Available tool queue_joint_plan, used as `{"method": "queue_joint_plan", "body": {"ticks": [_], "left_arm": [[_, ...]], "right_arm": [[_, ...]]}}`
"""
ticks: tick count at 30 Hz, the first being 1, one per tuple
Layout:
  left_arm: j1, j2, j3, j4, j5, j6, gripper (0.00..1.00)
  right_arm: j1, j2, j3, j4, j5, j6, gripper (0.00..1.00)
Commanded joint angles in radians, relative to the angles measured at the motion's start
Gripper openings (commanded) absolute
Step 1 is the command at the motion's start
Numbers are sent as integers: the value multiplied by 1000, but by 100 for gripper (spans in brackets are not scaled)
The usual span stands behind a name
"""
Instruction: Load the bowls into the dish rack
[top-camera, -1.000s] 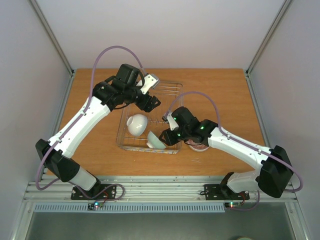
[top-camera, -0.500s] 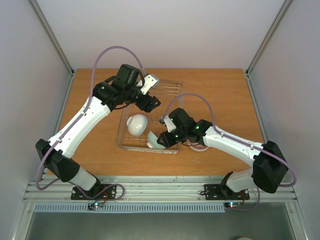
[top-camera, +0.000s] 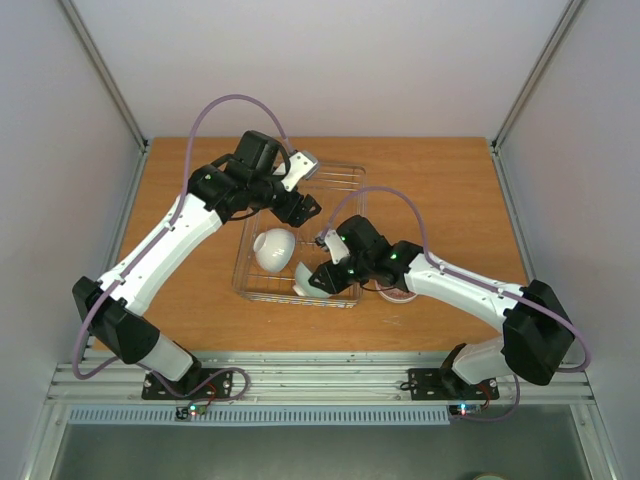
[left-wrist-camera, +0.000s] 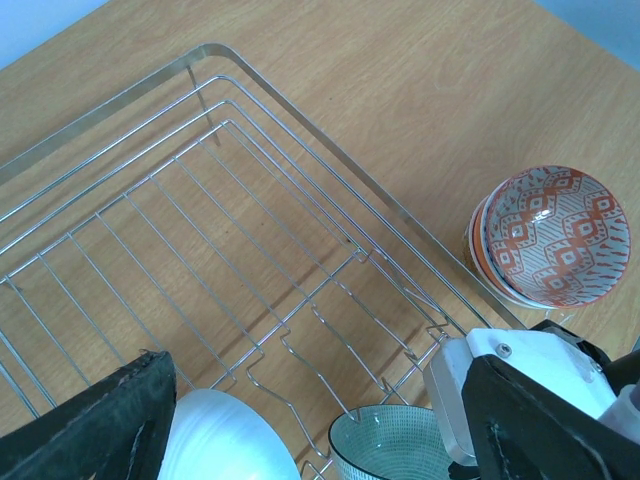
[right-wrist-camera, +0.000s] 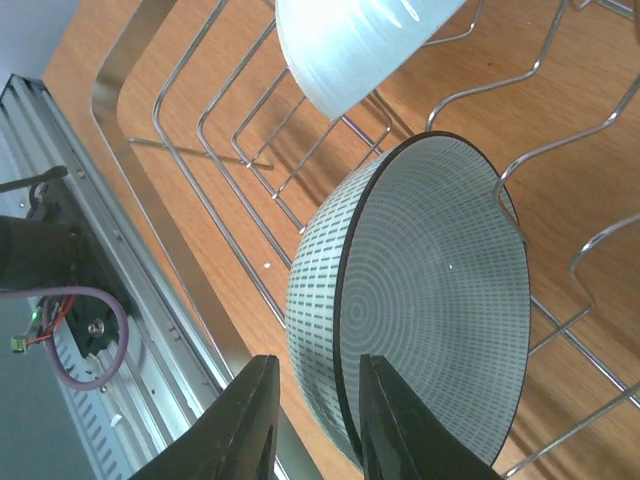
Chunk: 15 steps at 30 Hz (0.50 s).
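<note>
The right pincer straddles the rim of the pale green bowl, jaws narrow; whether it grips, I cannot tell. The bowl stands on edge in the dish rack, with the white bowl beyond the fingertips. Best to seat it between prongs before releasing.

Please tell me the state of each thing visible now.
Silver wire dish rack: holds two bowls.
Pale green patterned bowl: on edge in rack.
White glossy bowl: tilted in rack.
Orange patterned bowls: stacked outside rack.
Left fingers: open, empty.
Right fingers: astride green bowl's rim.
</note>
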Motion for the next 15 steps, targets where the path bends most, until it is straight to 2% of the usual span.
{"method": "queue_joint_plan", "body": {"ticks": [1, 8, 12, 15], "left_arm": [[4, -18, -7, 48, 0, 15, 78], [4, -24, -15, 54, -5, 16, 79], [4, -23, -15, 56, -8, 15, 79], [4, -24, -13, 56, -11, 15, 79]], "right_arm": [[2, -1, -12, 46, -44, -12, 24], [2, 17, -24, 65, -57, -14, 15], [2, 16, -32, 78, -52, -15, 3], [2, 9, -36, 95, -57, -18, 1]]}}
